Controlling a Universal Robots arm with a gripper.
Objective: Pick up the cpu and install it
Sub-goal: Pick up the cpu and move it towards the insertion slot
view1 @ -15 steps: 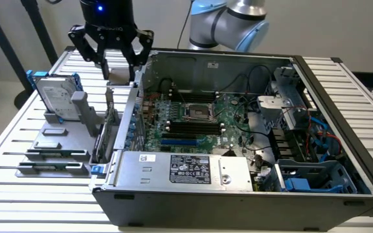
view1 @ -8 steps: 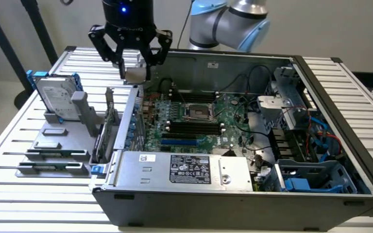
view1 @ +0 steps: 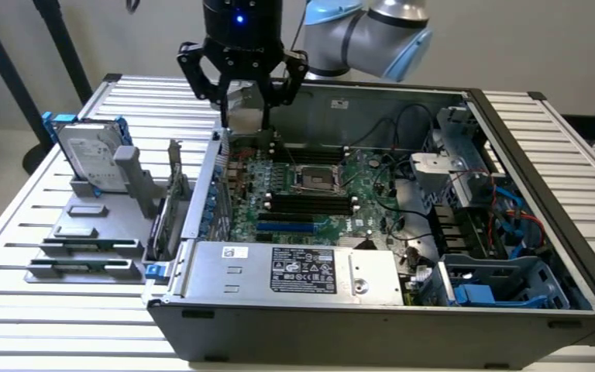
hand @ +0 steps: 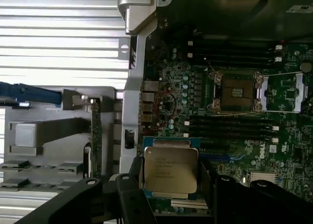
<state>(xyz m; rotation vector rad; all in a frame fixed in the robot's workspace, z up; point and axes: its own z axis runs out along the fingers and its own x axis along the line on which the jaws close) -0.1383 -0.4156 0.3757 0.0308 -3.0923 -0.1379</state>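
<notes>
Gripper (view1: 245,108) pinching the cpu (hand: 171,170) by its edges, held over the motherboard (hand: 225,131) short of the open socket (hand: 237,92); best kept level, squared to the socket, and seated without sliding across pins

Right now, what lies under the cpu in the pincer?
Green motherboard shows around the cpu; what sits directly beneath it is covered. The open socket lies apart, uncovered.

cpu (hand: 171,169): silver metal top, dull sheen. Motherboard (hand: 178,72): green, slightly glossy. Table (hand: 58,38): ribbed pale metal, matt.
</notes>
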